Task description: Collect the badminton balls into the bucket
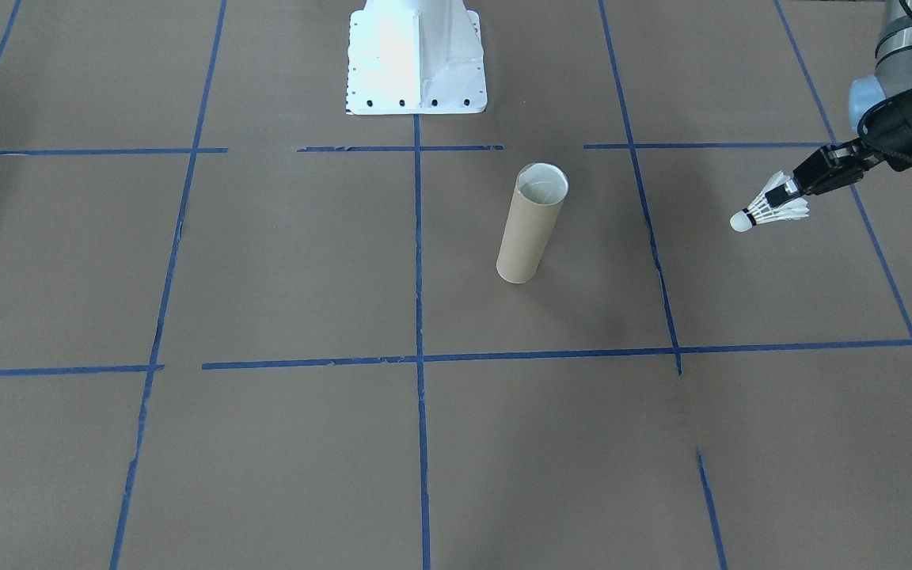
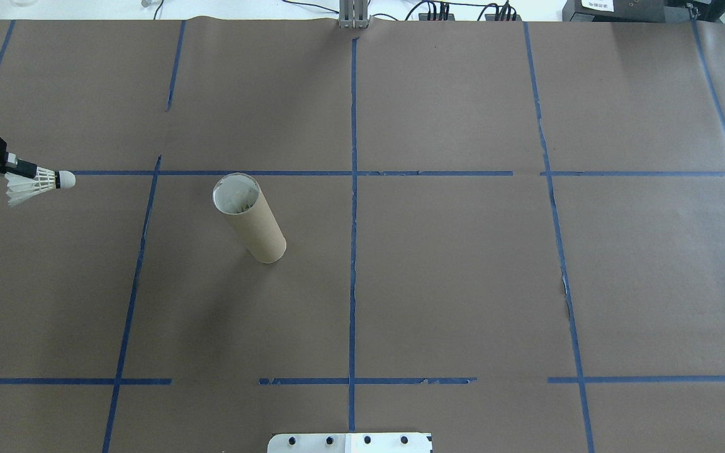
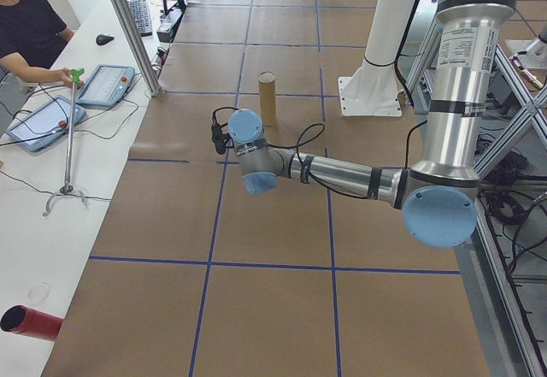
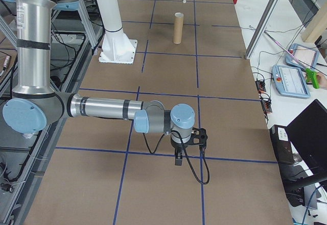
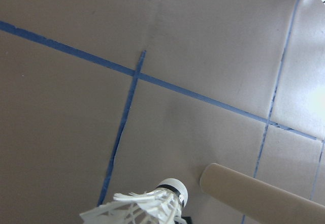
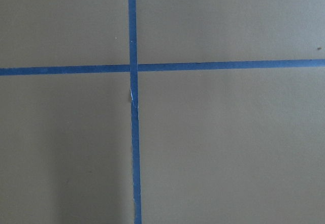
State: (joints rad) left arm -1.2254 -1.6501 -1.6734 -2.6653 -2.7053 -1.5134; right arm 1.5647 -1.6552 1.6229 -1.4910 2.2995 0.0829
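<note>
L end effector (image 1: pixel 790 188) sits at far right of the front-facing frame, upper third, pinched narrow on the shuttlecock (image 1: pixel 769 210), gripping it by the feather skirt. Shuttlecock is held off the counter (image 1: pixel 266 261), cork tip pointing toward frame centre, i.e. at the tube (image 1: pixel 532 224), skirt back toward the arm. Its long axis is near-horizontal w/ a slight droop at the tip.

Tube stands upright just right of centre in that frame, open mouth up, pale inside showing. In the overhead frame same relation mirrored: end effector (image 2: pixel 19 167) at far left edge, shuttlecock (image 2: pixel 38 183) just beside it, tube (image 2: pixel 249 217) left of centre, well apart from the tip, a bit lower in frame.

So the key relation: tube lies straight ahead of the cork tip, sideways across the counter, but its axis is vertical while the shuttlecock's is roughly horizontal. My read: next move needs a carry across to above the mouth plus a wrist turn to bring cork tip down; mouth looks only about as wide as the skirt, so alignment is tight.

L arm is the nearer one by far. R arm is parked well away; in the right-side frame it's low over the counter, R end effector (image 4: pixel 179 159) state – cannot tell. R wrist cam shows only counter and blue tape (image 6: pixel 133 102)
</note>
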